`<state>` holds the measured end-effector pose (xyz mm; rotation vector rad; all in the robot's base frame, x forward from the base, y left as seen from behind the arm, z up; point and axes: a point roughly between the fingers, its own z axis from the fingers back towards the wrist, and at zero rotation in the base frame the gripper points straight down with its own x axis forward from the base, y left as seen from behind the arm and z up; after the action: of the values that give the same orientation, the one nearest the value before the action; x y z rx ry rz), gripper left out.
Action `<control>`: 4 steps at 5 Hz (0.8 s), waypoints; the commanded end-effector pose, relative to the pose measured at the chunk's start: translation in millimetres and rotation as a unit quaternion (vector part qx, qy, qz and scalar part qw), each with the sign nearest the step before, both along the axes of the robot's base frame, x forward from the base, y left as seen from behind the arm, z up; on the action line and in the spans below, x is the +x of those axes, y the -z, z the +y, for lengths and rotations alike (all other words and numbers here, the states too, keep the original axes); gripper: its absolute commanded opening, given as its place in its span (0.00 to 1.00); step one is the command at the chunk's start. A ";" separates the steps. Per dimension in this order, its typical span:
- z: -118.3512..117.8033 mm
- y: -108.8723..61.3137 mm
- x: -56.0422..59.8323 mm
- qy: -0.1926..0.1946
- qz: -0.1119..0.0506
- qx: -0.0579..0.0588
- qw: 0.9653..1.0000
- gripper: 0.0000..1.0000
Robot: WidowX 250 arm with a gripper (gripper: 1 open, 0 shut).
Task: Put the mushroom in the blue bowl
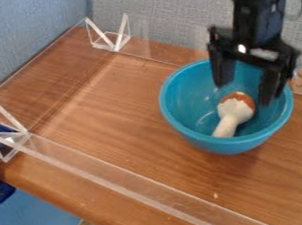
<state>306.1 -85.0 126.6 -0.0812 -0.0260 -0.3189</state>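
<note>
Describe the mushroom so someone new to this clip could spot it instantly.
On the wooden table, find the big teal-blue bowl at the right. The mushroom lies tilted inside it, below the open claw: a thick cream stem with a small orange-brown cap, the only thing in the bowl.

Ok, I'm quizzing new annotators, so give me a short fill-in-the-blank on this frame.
1. The mushroom lies inside the ____ bowl.
2. The end effector hangs ____ the bowl, jaws open.
3. The bowl sits on a ____ table.
Missing words: blue; above; wooden
</note>
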 end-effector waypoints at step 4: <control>38.7 -50.2 -13.2 -0.056 -0.068 -0.006 0.996 1.00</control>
<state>292.4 -48.0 162.1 -0.0686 -0.1129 -0.2152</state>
